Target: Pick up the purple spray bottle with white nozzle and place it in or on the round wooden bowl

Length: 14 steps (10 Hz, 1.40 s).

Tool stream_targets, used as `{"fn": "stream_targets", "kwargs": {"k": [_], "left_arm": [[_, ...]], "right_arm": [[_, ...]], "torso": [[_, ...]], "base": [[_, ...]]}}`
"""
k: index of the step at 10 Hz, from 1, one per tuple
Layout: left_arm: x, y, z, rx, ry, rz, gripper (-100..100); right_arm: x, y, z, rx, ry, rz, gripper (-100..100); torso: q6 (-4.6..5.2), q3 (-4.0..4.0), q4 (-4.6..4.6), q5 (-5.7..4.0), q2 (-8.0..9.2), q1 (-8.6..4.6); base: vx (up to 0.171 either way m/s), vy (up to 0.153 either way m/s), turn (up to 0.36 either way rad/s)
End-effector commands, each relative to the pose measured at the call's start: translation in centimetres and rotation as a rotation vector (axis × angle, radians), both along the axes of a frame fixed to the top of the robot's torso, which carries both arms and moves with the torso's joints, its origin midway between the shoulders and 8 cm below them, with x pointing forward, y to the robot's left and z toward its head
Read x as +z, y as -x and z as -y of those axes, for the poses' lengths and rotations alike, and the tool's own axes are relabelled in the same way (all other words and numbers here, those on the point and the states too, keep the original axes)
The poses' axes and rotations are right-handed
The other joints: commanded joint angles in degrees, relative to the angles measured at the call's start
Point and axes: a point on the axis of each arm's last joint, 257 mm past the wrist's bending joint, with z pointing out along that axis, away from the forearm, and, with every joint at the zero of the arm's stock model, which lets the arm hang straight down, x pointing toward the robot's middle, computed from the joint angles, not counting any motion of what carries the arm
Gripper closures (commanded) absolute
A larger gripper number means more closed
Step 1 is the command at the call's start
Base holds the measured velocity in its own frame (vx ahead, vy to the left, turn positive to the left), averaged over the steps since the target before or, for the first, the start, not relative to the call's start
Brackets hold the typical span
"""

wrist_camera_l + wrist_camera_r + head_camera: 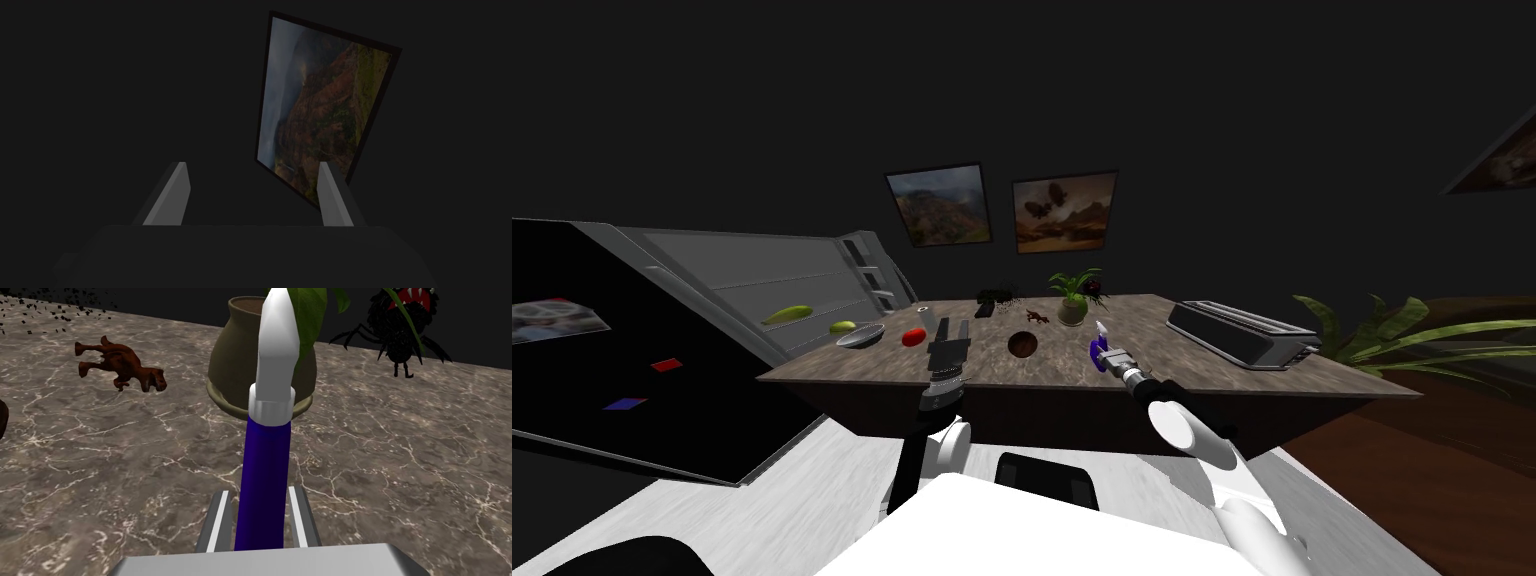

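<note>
My right gripper (260, 508) is shut on the purple spray bottle (264, 478), its two fingers pressing the bottle's sides; the white nozzle (274, 358) rises beyond them. In the head view the spray bottle (1099, 351) and right gripper (1108, 358) are over the marbled table (1212, 375), right of the round brown bowl (1023, 345). My left gripper (942, 335) hangs over the table left of the bowl. Its fingers (172, 197) stand open with nothing between them.
A potted plant (260, 368), a brown dinosaur toy (120, 365) and a black spider toy (400, 323) stand beyond the bottle. A toaster (1242, 332) sits at the right. A grey dish (860, 336), a red object (914, 336) and green fruits (842, 326) lie left.
</note>
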Motion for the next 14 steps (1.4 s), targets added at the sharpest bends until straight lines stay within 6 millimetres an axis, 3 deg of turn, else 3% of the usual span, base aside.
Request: {"fn": "stream_targets", "kwargs": {"k": [1, 7, 14], "left_arm": [[0.0, 0.0, 0.0, 0.000, 0.000, 0.000, 0], [0.0, 0.0, 0.0, 0.000, 0.000, 0.000, 0], [0.0, 0.0, 0.0, 0.000, 0.000, 0.000, 0]], "right_arm": [[0.2, 0.0, 0.2, 0.018, 0.034, -0.015, 100], [1.7, -0.2, 2.0, 0.032, 0.120, -0.052, 100], [6.1, -0.8, 7.0, -0.068, 0.161, -0.051, 100]], "torso": [[0.00, 0.00, 0.00, 0.00, 0.00, 0.00], [-0.06, 0.03, 0.03, 0.11, 0.04, 0.39], [-0.05, -0.04, 0.07, 0.22, -0.17, 0.86]], "base": [[-0.060, 0.032, 0.004], [-0.060, 0.067, 0.011], [-0.008, 0.187, 0.049]]}}
